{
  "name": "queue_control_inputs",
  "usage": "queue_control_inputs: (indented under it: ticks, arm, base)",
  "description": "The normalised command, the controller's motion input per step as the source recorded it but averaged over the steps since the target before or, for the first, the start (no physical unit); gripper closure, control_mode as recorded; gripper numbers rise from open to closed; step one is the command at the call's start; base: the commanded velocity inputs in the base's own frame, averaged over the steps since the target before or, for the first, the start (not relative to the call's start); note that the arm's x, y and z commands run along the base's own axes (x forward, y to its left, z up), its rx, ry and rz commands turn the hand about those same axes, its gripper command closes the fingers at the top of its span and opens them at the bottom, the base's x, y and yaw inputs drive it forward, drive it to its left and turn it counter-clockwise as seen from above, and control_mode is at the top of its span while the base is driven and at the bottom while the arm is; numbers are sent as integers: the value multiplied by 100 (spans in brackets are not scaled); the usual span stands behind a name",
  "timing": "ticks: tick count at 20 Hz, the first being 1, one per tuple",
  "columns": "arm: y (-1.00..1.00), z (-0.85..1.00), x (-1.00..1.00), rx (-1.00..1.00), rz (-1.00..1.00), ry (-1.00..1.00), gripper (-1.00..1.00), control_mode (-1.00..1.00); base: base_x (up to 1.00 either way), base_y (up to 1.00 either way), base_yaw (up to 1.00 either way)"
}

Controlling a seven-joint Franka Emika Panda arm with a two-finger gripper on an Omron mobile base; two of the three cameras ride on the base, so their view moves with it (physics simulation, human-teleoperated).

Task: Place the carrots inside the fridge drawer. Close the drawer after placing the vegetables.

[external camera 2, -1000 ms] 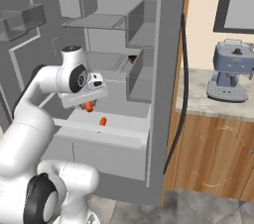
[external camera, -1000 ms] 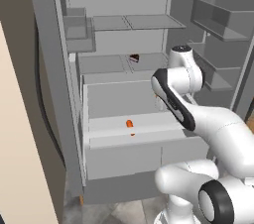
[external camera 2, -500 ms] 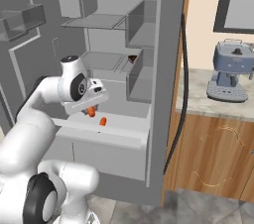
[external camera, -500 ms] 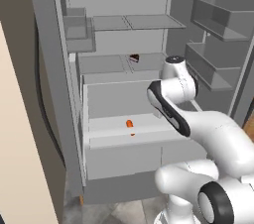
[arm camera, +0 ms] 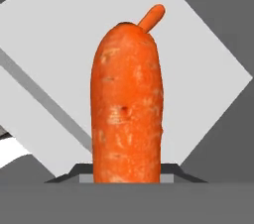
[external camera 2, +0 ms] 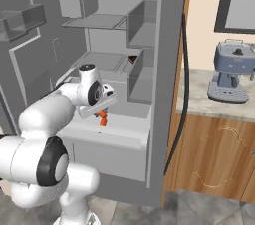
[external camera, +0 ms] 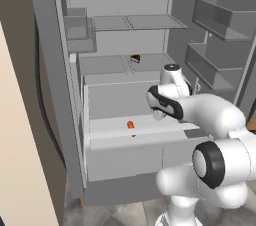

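Note:
My gripper (external camera 2: 102,115) is shut on a carrot (external camera 2: 102,119), which hangs just above the open fridge drawer (external camera 2: 110,137). In the hand view that carrot (arm camera: 127,104) stands up large from the bottom edge, over the drawer's pale floor (arm camera: 203,64). A second carrot (external camera: 130,125) lies on the drawer floor, left of my hand (external camera: 159,115); it also peeks out behind the held carrot's tip (arm camera: 152,16). The drawer (external camera: 135,140) is pulled out, its white rim towards me.
Flat grey shelves (external camera: 135,22) sit above the drawer, one carrying a small dark item (external camera: 135,59). Door bins (external camera: 215,65) jut out on the right. The fridge's right wall (external camera 2: 172,69) separates it from a wooden counter with a blue-grey coffee machine (external camera 2: 233,71).
The hand has come down and forward with the carrot, from a little higher up to just above the drawer. The carrot lying in the drawer has not moved.

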Motion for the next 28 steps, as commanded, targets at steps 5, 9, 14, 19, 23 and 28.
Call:
queue_control_inputs:
  ticks: [5,9,14,19,23,28]
  arm:
    - [-1,-50,40,0,11,18,100,-100]
    - [0,-44,38,3,9,11,100,-100]
    - [0,-51,25,5,7,8,100,-100]
    - [0,-50,30,6,5,11,100,-100]
    - [0,-58,22,2,5,17,100,-100]
    - [0,-79,-55,0,7,3,100,-100]
  base:
    - [0,0,0]
    - [0,0,0]
    - [0,0,0]
    - [0,0,0]
    - [0,0,0]
    - [0,0,0]
